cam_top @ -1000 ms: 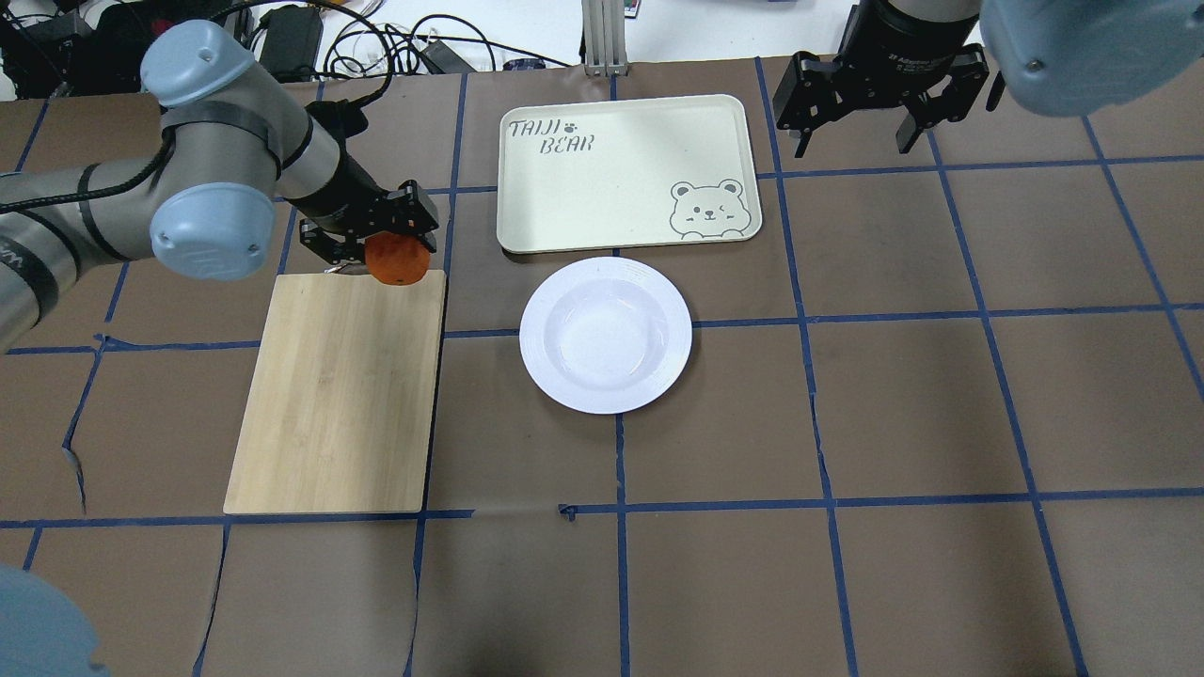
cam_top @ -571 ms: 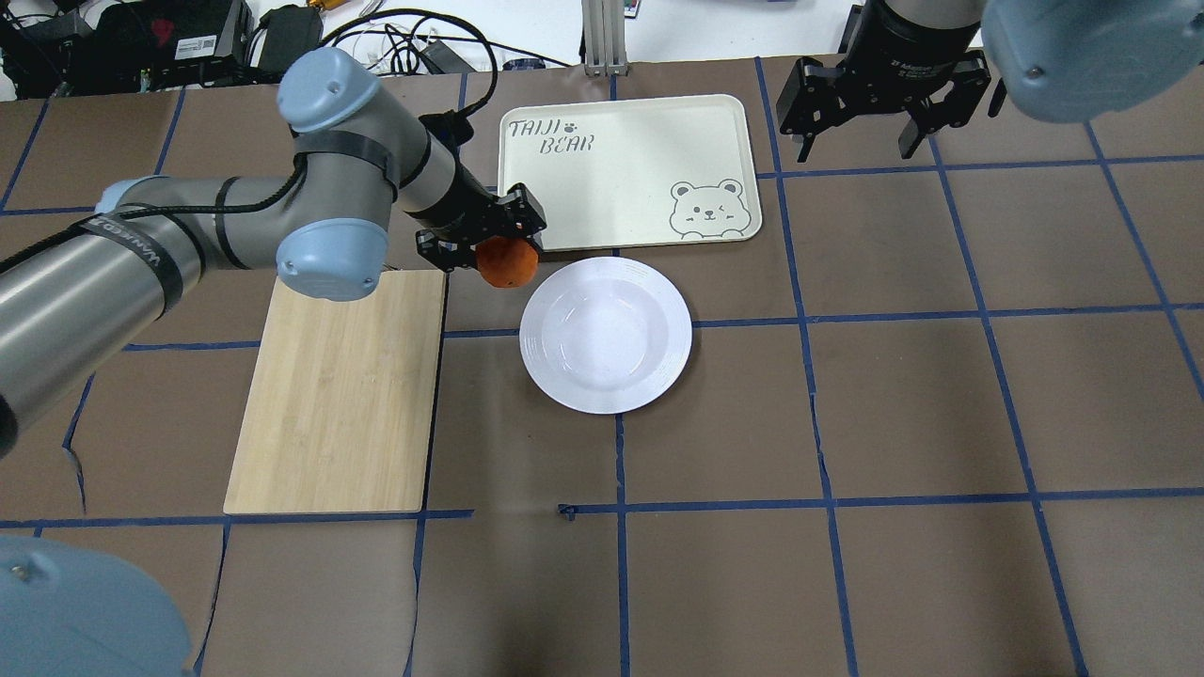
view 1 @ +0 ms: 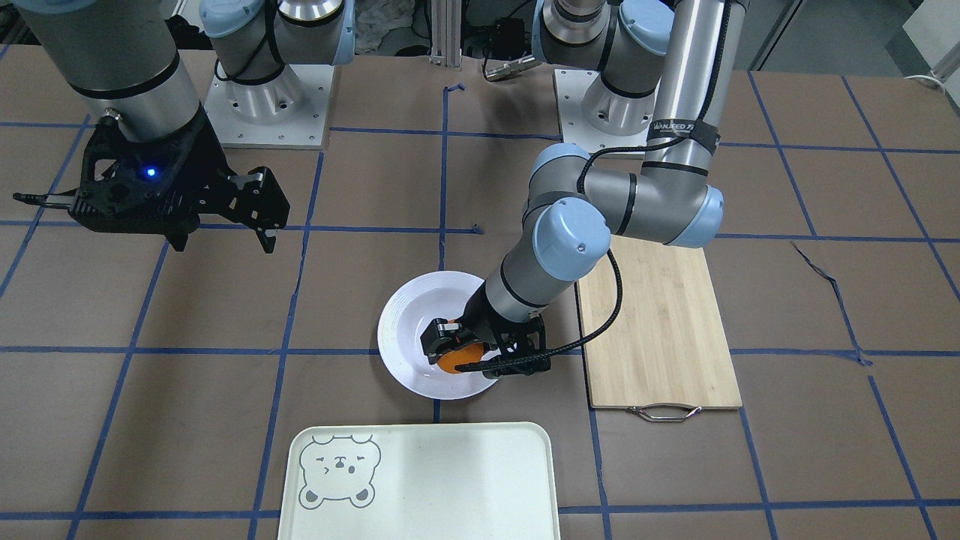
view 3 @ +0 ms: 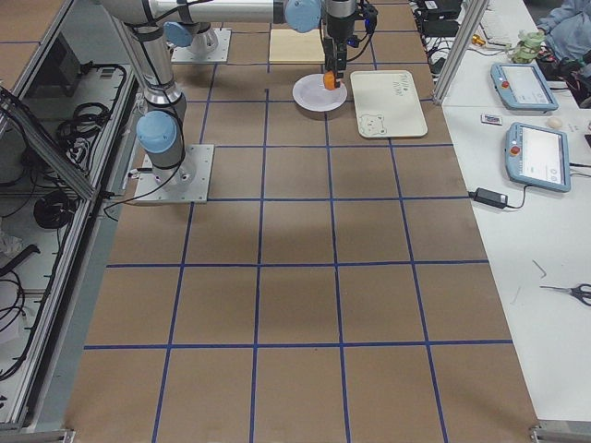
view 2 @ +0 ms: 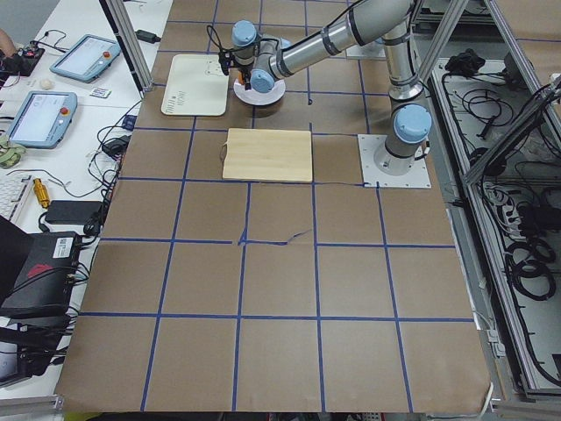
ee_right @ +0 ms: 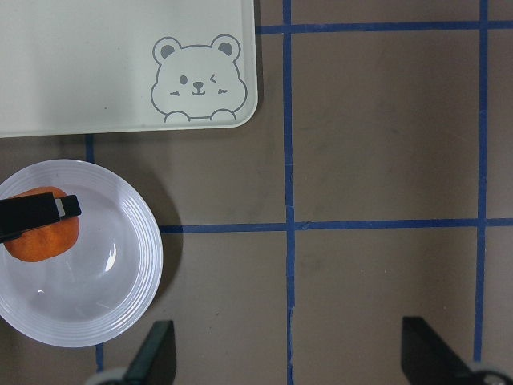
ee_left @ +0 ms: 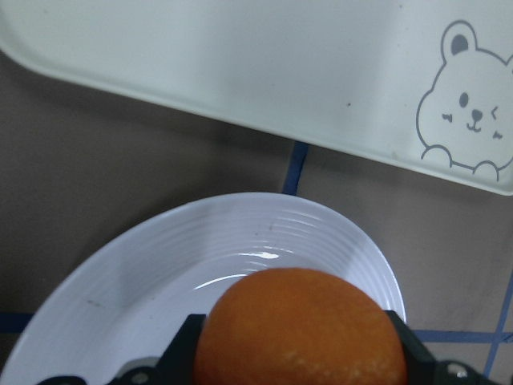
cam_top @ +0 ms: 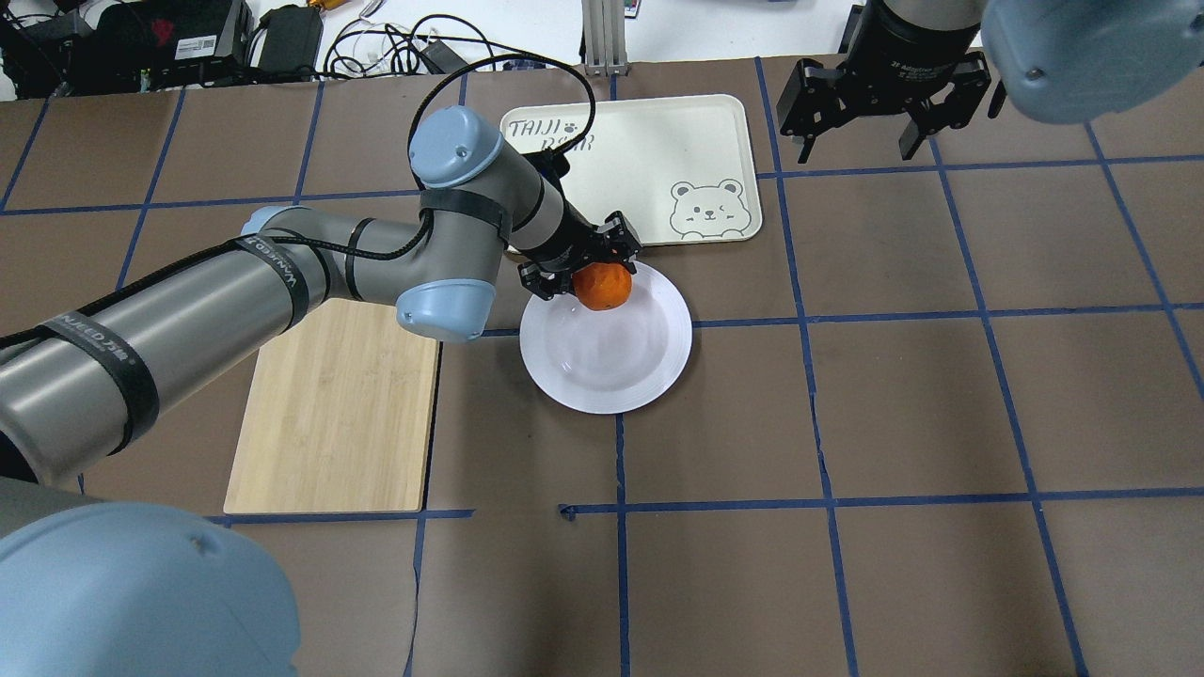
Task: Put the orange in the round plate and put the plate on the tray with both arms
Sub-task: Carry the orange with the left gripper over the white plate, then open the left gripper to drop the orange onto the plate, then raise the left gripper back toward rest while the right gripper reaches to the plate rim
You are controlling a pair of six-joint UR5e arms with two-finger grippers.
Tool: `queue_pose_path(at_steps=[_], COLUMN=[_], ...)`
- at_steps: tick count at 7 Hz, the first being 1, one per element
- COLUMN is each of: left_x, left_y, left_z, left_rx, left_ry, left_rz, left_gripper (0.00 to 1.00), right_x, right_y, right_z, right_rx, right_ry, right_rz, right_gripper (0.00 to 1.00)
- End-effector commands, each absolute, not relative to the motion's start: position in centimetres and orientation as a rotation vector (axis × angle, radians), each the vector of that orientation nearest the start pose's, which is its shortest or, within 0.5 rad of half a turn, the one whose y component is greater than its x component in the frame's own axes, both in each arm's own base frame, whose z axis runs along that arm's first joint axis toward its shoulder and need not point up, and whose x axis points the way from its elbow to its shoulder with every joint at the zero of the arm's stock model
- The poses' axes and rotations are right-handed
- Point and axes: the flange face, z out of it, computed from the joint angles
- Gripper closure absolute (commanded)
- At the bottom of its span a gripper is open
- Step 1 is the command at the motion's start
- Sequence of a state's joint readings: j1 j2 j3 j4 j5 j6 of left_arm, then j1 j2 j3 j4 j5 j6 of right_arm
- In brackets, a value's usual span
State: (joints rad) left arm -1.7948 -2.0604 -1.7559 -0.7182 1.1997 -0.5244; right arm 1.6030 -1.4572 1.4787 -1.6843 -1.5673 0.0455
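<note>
My left gripper (cam_top: 596,275) is shut on the orange (cam_top: 603,288), a small bright-orange fruit. It holds the orange just over the far left part of the white round plate (cam_top: 611,371); I cannot tell whether the orange touches it. In the left wrist view the orange (ee_left: 300,329) sits between the black fingers with the plate's ribbed rim (ee_left: 160,273) beneath. The cream tray (cam_top: 649,141) with the bear face lies just beyond the plate and holds nothing. My right gripper (cam_top: 854,146) hangs open, off the tray's far right corner.
A light wooden cutting board (cam_top: 329,414) with a metal handle lies left of the plate, partly under my left arm. Cables and boxes (cam_top: 141,38) crowd the far edge of the table. Brown matting with blue tape lines (cam_top: 847,423) stretches right of and in front of the plate.
My left arm has carried the orange rightward from the cutting board's far corner to a spot over the plate. The right gripper has stayed where it was.
</note>
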Motion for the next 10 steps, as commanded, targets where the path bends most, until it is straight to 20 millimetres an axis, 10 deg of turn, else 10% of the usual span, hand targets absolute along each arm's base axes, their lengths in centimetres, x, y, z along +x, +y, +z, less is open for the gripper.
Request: queue_pose_path(at_steps=[1, 3, 5, 10], left_x=[-30.5, -29.8, -24.1, -12.8], left_y=[-56.2, -56.9, -58.7, -58.5], left_z=[22.9, 24.5, 26.6, 43.2], left_rx=[-0.522, -0.54, -0.531, -0.198], left_ry=[3.512, 3.519, 3.5, 3.136], left_rz=[-0.067, -0.106, -0.12, 0.024], left_gripper=[0.0, 0.0, 0.0, 0.0], right_x=[15.1, 14.9, 15.6, 19.1], right_y=[-54.4, -54.5, -55.3, -53.2], right_z=[48.6, 48.6, 46.9, 29.3], right_rx=[0.021, 0.036, 0.038, 0.174], right_ry=[3.13, 3.109, 3.008, 2.71], right_rz=[-0.144, -0.142, -0.091, -0.107], right_gripper=[0.0, 0.0, 0.01, 0.0])
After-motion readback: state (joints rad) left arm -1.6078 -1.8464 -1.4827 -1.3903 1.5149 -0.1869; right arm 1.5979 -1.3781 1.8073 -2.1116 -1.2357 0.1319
